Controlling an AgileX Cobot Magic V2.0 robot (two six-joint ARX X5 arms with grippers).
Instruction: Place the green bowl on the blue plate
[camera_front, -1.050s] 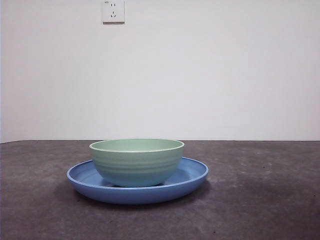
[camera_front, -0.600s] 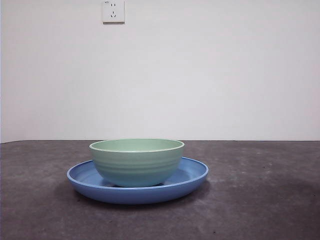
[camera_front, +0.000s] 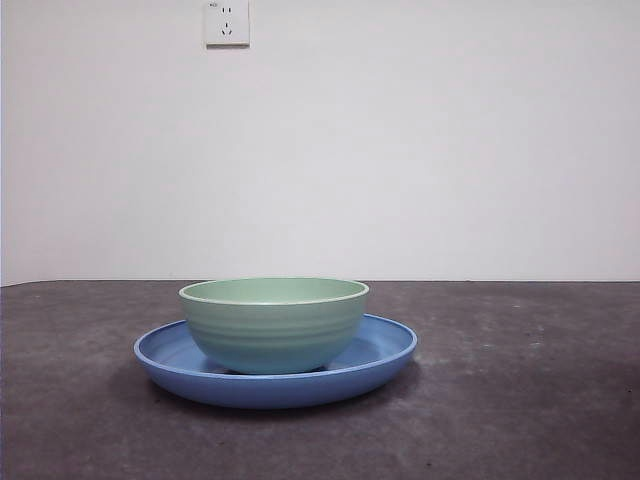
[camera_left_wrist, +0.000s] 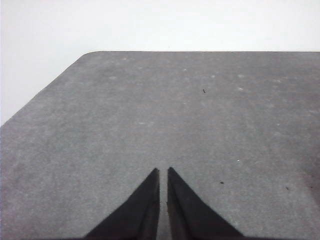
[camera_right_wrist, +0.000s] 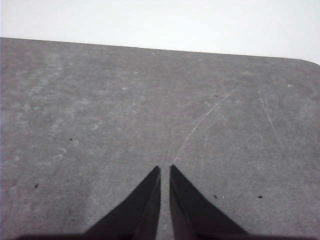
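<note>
One green bowl (camera_front: 273, 325) on blue plate (camera_front: 385, 350), grey table (camera_front: 520, 400), white wall (camera_front: 420, 150), left hand (camera_left_wrist: 163, 172) and right hand (camera_right_wrist: 164, 170) closed, empty.

Only the claws show of the robot. The left claw (camera_left_wrist: 163, 172) is two matte black jaws, each a flat wedge broad at the base and tapering to a sharp tip, with straight inner edges set nearly parallel and a thin sliver of grey between them. The right claw (camera_right_wrist: 165, 170) looks the same: two plain black pointed wedges, smooth, without visible screws, cables, pads or markings. Their surfaces are dark and featureless. The front view shows no part of either arm.
</note>
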